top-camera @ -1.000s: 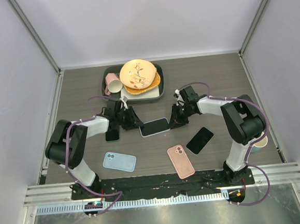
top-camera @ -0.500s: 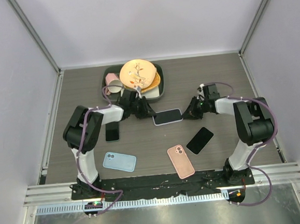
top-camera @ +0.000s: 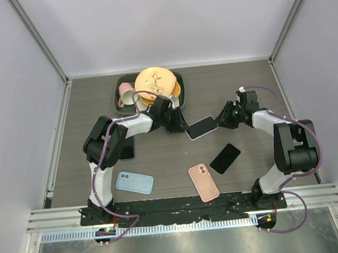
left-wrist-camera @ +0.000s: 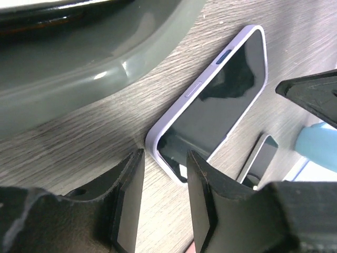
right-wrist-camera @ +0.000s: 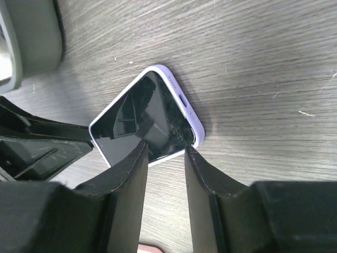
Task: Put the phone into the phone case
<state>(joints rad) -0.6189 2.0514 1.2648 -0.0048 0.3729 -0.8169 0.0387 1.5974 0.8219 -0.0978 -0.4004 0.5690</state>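
**Left wrist, right wrist: phone looked cased, nothing clamped**

On the left gripper (left-wrist-camera: pixel 164 155) the jaws were apart, straddling one corner of the phone (left-wrist-camera: pixel 221 105); no pinch seen. On the right gripper (right-wrist-camera: pixel 166 148) the jaws were apart too, over the opposite end; couldn't tell if they touched it.

The phone lay screen-up and flat on the table (top-camera: pixel 242 85), between the two grippers and just beside the tray (top-camera: pixel 181 84). The lavender case (left-wrist-camera: pixel 202 87) wrapped every edge in view, with its rim level with the glass. My read: insertion done or nearly so. Left, at most: seat the corners hidden behind the fingers, then back both arms off.

Count, top external:
- **Phones, three:** the cased one, a bare black phone (top-camera: pixel 225 158) right of centre, and a second dark phone (top-camera: pixel 127 148) half under the left arm.
- **Cases, three:** lavender, pink case (top-camera: pixel 203 182) and blue case (top-camera: pixel 134 182). The last two lay back-up towards the near edge; couldn't tell if they were empty.
- **Other:** one tray, one pink cup (top-camera: pixel 127 96), and stacked plates (top-camera: pixel 154 83), number unclear.
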